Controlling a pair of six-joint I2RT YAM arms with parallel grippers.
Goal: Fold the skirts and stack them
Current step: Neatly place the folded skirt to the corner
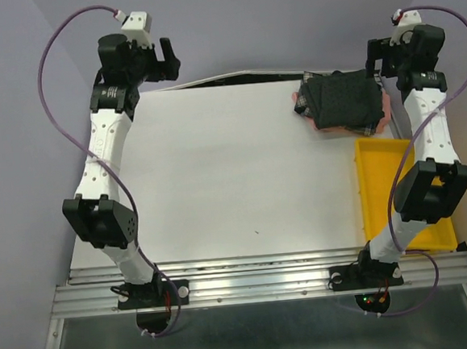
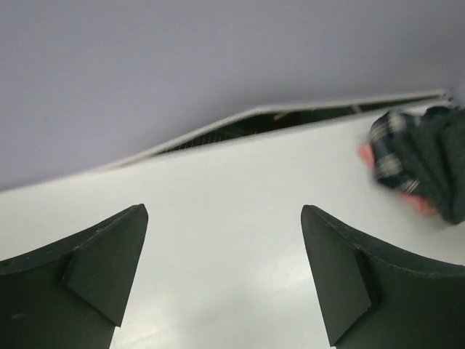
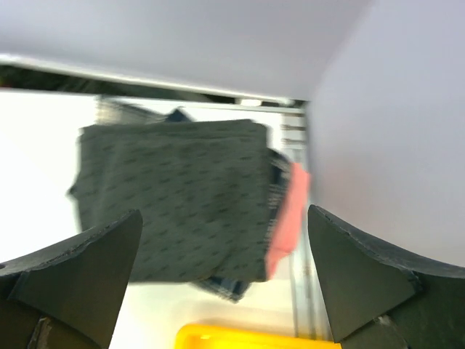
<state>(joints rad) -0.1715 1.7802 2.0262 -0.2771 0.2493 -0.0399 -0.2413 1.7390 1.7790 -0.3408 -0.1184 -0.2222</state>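
Observation:
The skirts lie folded in one stack (image 1: 343,101) at the table's far right corner. The charcoal dotted skirt (image 3: 174,196) is on top, the plaid skirt (image 3: 232,287) peeks out under it, and the pink skirt (image 3: 287,218) shows at the edge beneath. My right gripper (image 3: 224,211) hangs open high above the stack, with nothing between its fingers. My left gripper (image 2: 224,211) is open over bare table at the far left (image 1: 164,60), well apart from the stack (image 2: 421,160).
A yellow plastic tray (image 1: 381,199) sits along the right edge, just in front of the stack, partly under the right arm. The white table (image 1: 233,174) ends at a grey back wall, with a dark gap along the far edge.

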